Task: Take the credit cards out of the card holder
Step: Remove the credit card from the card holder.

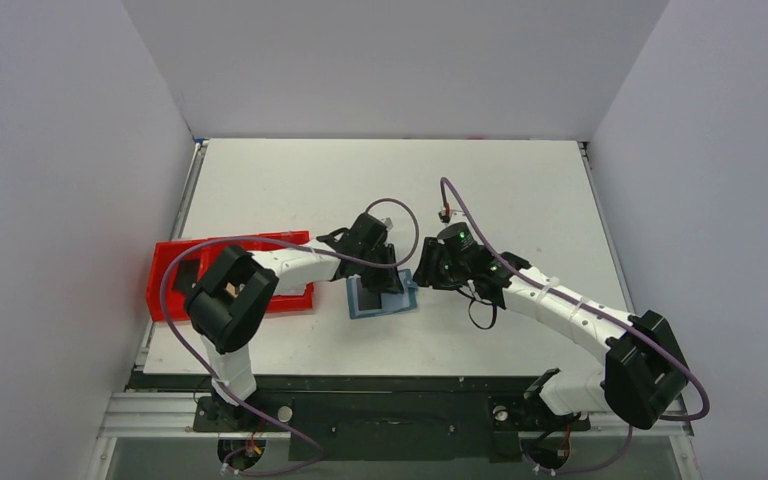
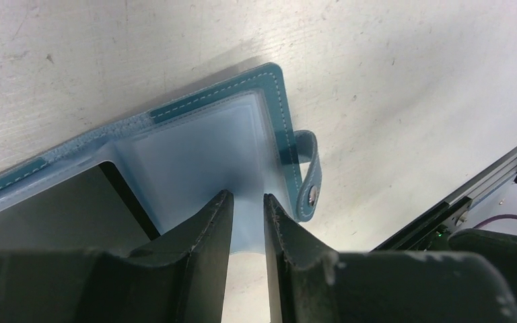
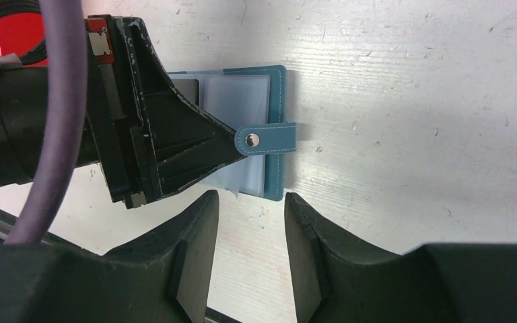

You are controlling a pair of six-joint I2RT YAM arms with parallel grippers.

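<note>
We see the blue card holder [image 1: 400, 300] lying open on the white table [image 1: 520, 190], in the middle, between the tips of the two arms. Its clear pockets [image 2: 202, 148] face up. Its little tab [image 3: 269, 139] with the snap sticks out at one side. A dark card [image 2: 54, 208] sits inside one clear pocket.

The left gripper [image 2: 248, 202] is right over the holder, with its tips close to a clear pocket beside the dark card. We cannot tell if they touch it. Its jaws are a little apart, with a thin gap, and nothing is held between them.

The right gripper [image 3: 250, 205] is just beside the holder's edge, near the tab, not touching it. Its jaws stand apart too, with only table between them.

The red tray [image 1: 160, 290] sits at the left edge of the table, apart from the holder.
</note>
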